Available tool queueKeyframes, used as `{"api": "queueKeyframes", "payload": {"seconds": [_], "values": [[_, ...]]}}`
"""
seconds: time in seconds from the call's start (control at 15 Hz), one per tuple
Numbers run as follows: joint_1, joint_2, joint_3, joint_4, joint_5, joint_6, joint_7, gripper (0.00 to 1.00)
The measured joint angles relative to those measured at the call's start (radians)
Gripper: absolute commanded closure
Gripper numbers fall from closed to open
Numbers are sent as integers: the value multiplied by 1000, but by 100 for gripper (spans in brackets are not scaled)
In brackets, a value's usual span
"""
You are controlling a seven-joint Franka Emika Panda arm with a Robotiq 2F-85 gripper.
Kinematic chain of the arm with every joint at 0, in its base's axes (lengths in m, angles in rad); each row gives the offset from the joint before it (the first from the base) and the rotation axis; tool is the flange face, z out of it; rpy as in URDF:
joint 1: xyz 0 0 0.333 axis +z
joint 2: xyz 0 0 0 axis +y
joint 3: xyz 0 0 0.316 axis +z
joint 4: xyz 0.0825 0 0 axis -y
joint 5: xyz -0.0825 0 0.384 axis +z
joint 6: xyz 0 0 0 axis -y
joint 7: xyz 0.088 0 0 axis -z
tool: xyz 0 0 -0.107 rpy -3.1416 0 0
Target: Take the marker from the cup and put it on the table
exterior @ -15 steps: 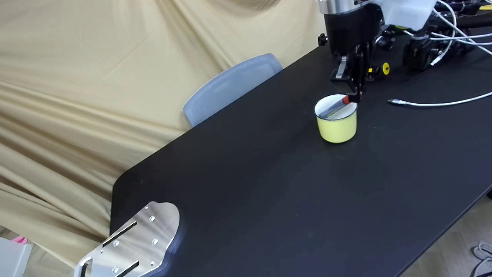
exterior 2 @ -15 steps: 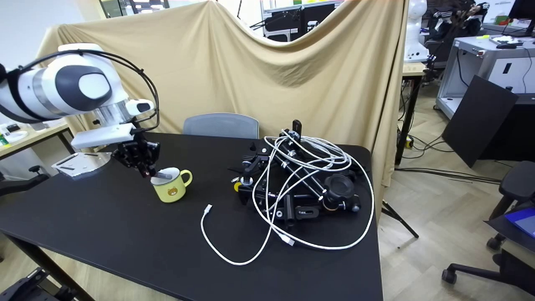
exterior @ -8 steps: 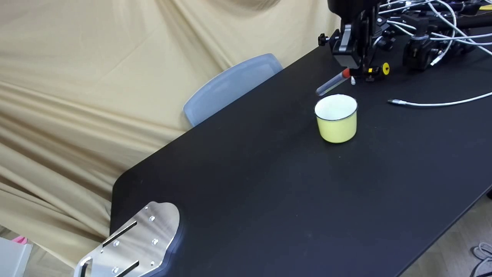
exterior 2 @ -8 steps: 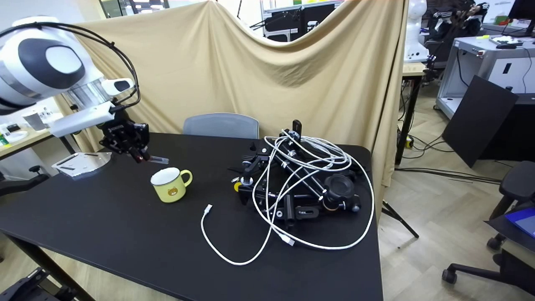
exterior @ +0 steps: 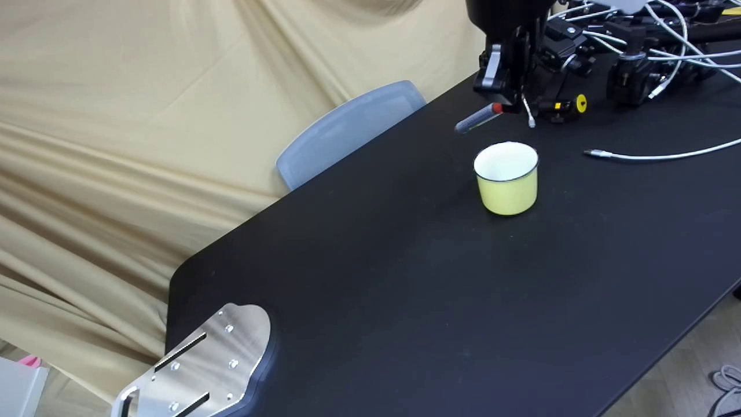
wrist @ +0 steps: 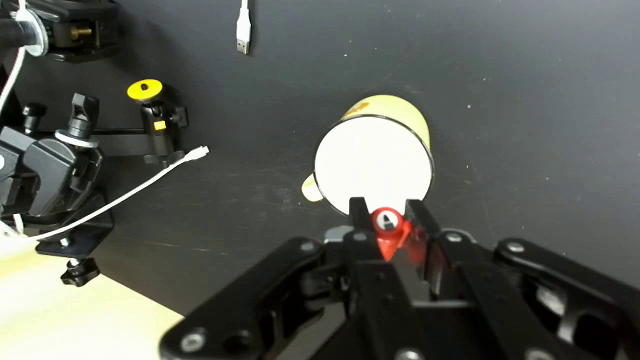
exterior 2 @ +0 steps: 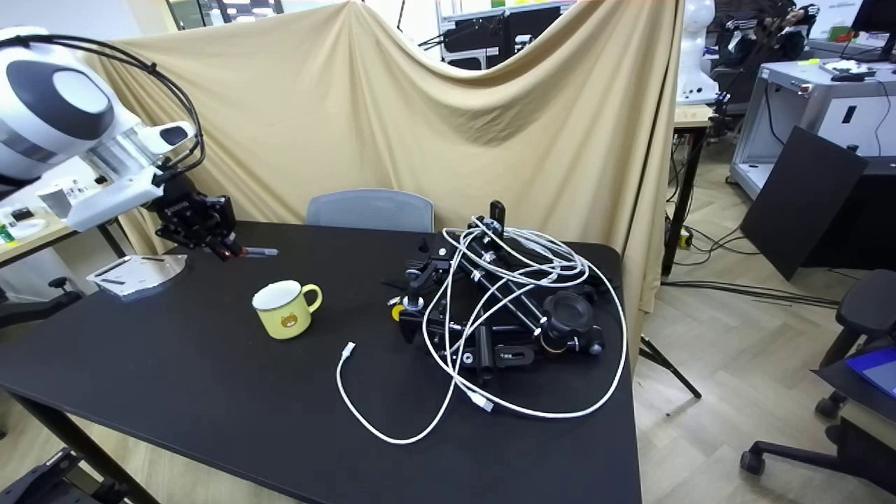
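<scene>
one marker (exterior 2: 260, 253) is in the air above the table (exterior: 370, 272), out of the cup (exterior: 509, 195) and apart from it. the fingers (wrist: 360, 215) of the gripper (wrist: 387, 219) are drawn in to about the marker's own width, one on each side of its red end, pinching it there. the marker's long axis is tilted: in an exterior view the greyish body (exterior: 477, 120) slopes down and away from the fingers; in an exterior view it looks almost level, in line with the edge by the chair (exterior 2: 371, 211). toward which edge the free tip points i cannot tell. in the wrist view the round red end shows a white disc with a dark mark.

there is one cup, upright and round, smooth yellow-green with a white inside, a dark line around the rim, a brown bear print and one handle; it stands between the two long edges. the tabletop is matte black, with a rounded corner where the chair-side edge meets the end bearing one slotted metal plate (exterior: 202, 370). near the other end, by the chair-side corner, black stand parts (exterior 2: 568, 311) lie under loops of white cable (exterior: 666, 157); two plug ends (wrist: 243, 30) show in the wrist view. beige cloth (exterior 2: 420, 140) hangs in soft folds beyond the chair-side edge.
</scene>
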Motion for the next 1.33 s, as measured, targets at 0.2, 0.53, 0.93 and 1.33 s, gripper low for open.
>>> {"api": "queueKeyframes", "payload": {"seconds": [0.2,0.53,0.93,1.33], "values": [[2,44,26,19,-26,35,191,94],[24,161,39,64,-23,116,461,94],[62,278,30,118,-131,160,706,94],[117,384,-19,170,-315,159,882,94]]}}
